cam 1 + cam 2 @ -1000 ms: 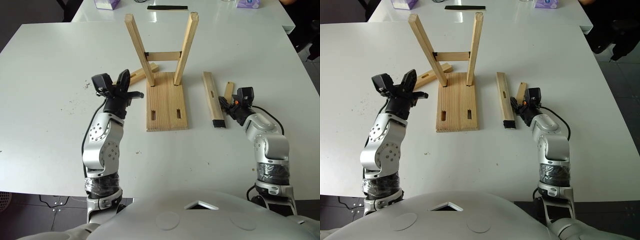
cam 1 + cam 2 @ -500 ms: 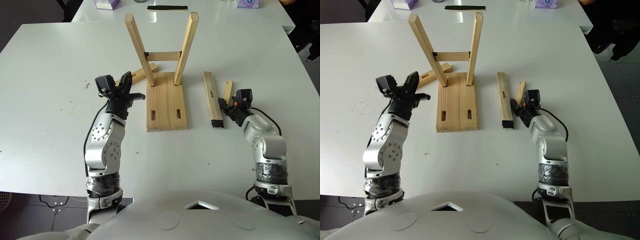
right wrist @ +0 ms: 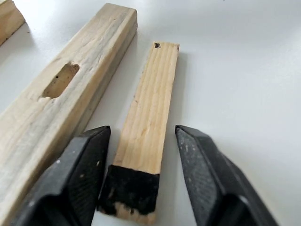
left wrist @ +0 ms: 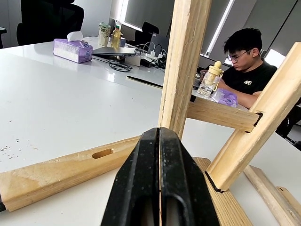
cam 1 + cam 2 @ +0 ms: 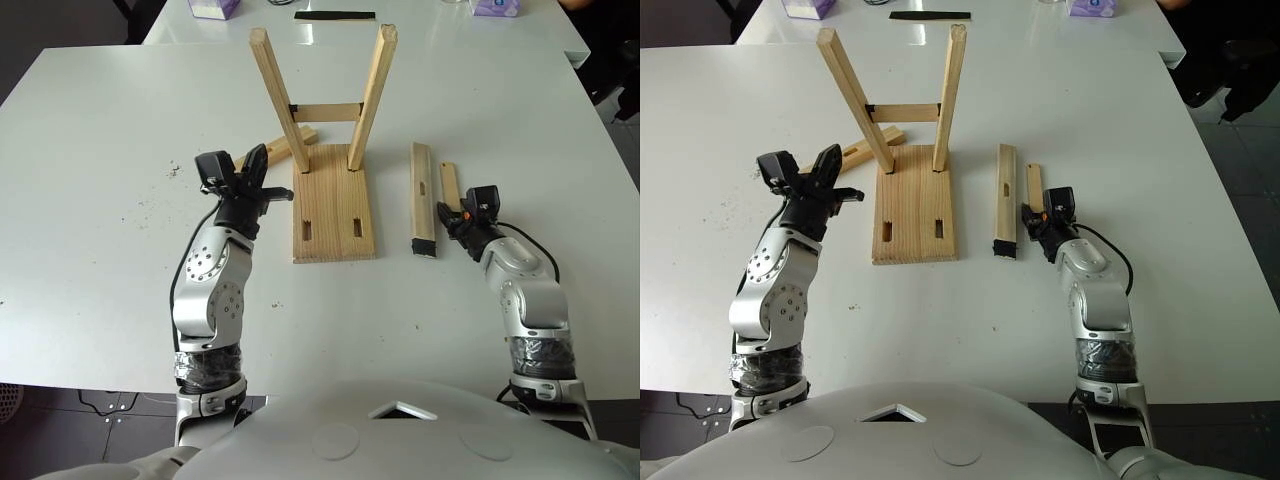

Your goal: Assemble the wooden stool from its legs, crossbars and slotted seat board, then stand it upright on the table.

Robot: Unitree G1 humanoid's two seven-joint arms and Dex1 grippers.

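Count: 1 seat board [image 5: 333,205], 4 legs (2 fitted, 2 loose), 2 crossbars (1 fitted, 1 loose), 2 free slots [image 5: 308,230] in the board's near half.

Seat board lies flat mid-table [image 5: 100,150], long axis running near-far from the robot. L standing leg [image 5: 278,95] and R standing leg [image 5: 369,95] sit in the board's far end. Both point up and splay outward, tops wider apart than bases. Fitted crossbar [image 5: 326,112] runs horiz. between them, about mid-height.

Loose leg R [image 5: 421,195] lies flat just right of the board, not touching it. Its axis is near-far with the black-tipped end toward the robot and the slot face up. Loose crossbar [image 3: 146,113] lies just right of that leg, roughly parallel, thin gap between, black end toward the robot.

Loose leg L [image 4: 70,167] lies flat on a diagonal, left-near to right-far, passing behind the base of the L standing leg.

R gripper [image 5: 450,214]: fingers spread, one each side of the loose crossbar's black end, low at the table. Can't tell if either pad touches the wood.

L gripper [image 4: 159,136]: fingers pressed together, nothing between them. It sits off the board's far-left corner, aimed at loose leg L and the L standing leg.
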